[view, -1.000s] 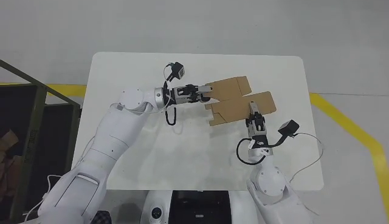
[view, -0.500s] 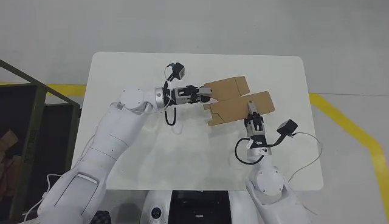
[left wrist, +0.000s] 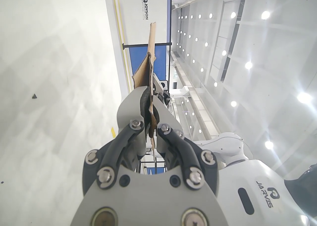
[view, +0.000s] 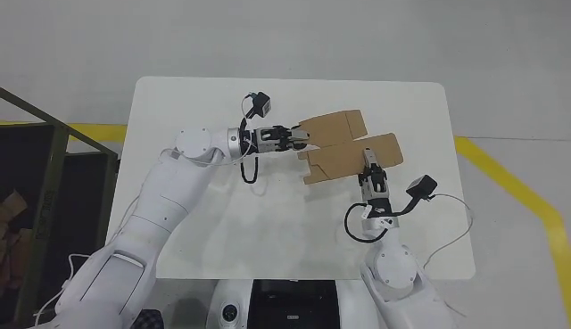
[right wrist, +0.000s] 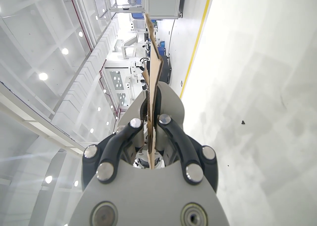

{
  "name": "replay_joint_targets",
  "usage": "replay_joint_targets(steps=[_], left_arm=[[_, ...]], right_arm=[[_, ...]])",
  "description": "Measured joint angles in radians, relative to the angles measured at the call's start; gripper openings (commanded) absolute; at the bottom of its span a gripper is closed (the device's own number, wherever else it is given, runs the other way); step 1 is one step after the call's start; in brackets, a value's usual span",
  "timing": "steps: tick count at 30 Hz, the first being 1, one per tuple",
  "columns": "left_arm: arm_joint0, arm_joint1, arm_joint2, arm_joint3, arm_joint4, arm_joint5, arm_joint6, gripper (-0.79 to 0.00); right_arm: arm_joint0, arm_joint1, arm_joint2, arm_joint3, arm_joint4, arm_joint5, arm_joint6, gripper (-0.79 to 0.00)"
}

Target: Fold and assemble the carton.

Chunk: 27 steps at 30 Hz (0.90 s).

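One carton (view: 350,147) is seen, a flattened piece of brown cardboard, and it is held by two pincers at once. From above it is found over the tabletop (view: 196,115), at about 2 o'clock from the tabletop's centre. Two long panels can be counted in it, laid side by side and slightly offset, the one at 12 o'clock shorter than the one at 6 o'clock.

The left pincer (view: 300,135) is clenched on the carton's 9 o'clock end, at the short edge of the upper panel. In the left wrist view the cardboard (left wrist: 150,63) is shown edge-on, pinched between the two fingers, whose dark pads (left wrist: 145,103) are pressed against it. A second layer is seen to splay a little from the first just beyond the fingertips.

The right pincer (view: 369,160) is clenched on the carton's 5 o'clock side, on the long edge of the lower panel. In the right wrist view the sheet (right wrist: 155,63) is again shown edge-on, run straight between the two fingers (right wrist: 173,103) and out past them.

In both wrist views the carton is seen apart from the tabletop surface, roughly parallel to it.

One yellow line (view: 508,182) is marked on the floor at 3 o'clock of the tabletop.
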Motion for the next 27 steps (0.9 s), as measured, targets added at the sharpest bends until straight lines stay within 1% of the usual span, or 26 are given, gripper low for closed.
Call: replay_joint_targets(steps=[1,6,12,15,20,27], left_arm=[[0.000,0.000,0.000,0.001,-0.001,0.000,0.000,-0.785],[-0.001,0.000,-0.004,0.000,-0.015,-0.011,-0.001,-0.785],[-0.002,0.004,-0.021,0.003,-0.023,-0.021,-0.017,-0.785],[-0.003,0.008,-0.036,0.007,-0.033,-0.023,-0.028,-0.785],[-0.005,0.014,-0.056,0.009,-0.065,-0.017,-0.080,-0.785],[-0.016,0.018,-0.065,0.028,-0.113,-0.002,-0.167,-0.785]], right_arm=[[-0.001,-0.001,0.001,-0.001,0.000,0.000,0.001,0.000],[-0.006,-0.003,0.012,-0.006,0.015,-0.001,-0.003,0.000],[-0.017,-0.002,0.061,-0.009,0.057,-0.002,0.007,0.000],[-0.023,0.002,0.094,-0.009,0.078,0.004,0.033,0.000],[-0.024,0.011,0.155,-0.003,0.104,0.004,0.127,0.000],[0.011,0.029,0.238,0.003,0.116,-0.020,0.338,0.000]])
